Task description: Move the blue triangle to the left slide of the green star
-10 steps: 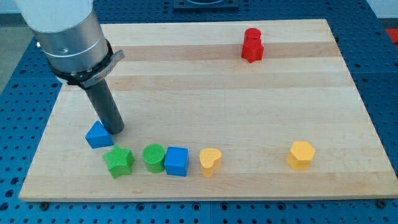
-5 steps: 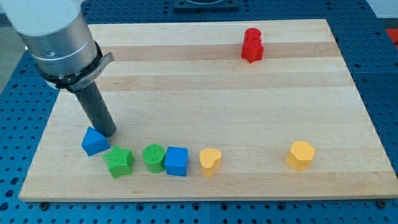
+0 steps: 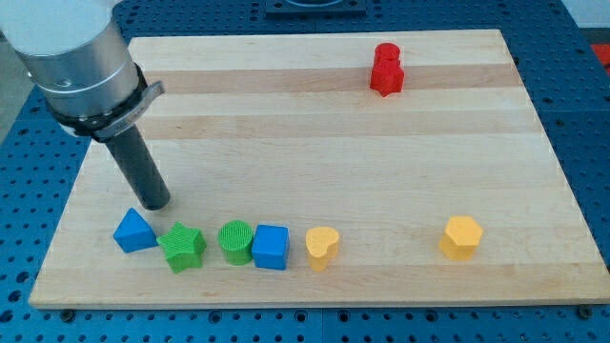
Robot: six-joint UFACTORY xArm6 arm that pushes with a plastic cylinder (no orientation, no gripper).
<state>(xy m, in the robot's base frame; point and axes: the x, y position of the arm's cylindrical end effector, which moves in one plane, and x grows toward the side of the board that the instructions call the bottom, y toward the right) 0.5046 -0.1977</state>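
Dark rod leans from view's top-left; my tip [image 3: 155, 203] bare, holding nothing, just above blue triangle [image 3: 133, 232]; ribbed green star [image 3: 182, 246] touching triangle's right; wooden board [image 3: 315, 124].

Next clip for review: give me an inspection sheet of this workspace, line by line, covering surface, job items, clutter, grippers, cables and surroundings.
Surface: wooden board, pale, lying flat.
Job's things: blue triangle at the view's left of the green star, close beside it.
Clutter: green cylinder, blue cube and yellow heart in a row to the star's right; yellow hexagon further right; red block near the view's top.
Grippers: none; my tip stands just above the triangle, apart from it.
Cables: nothing seen.
Surroundings: blue perforated table around the board.
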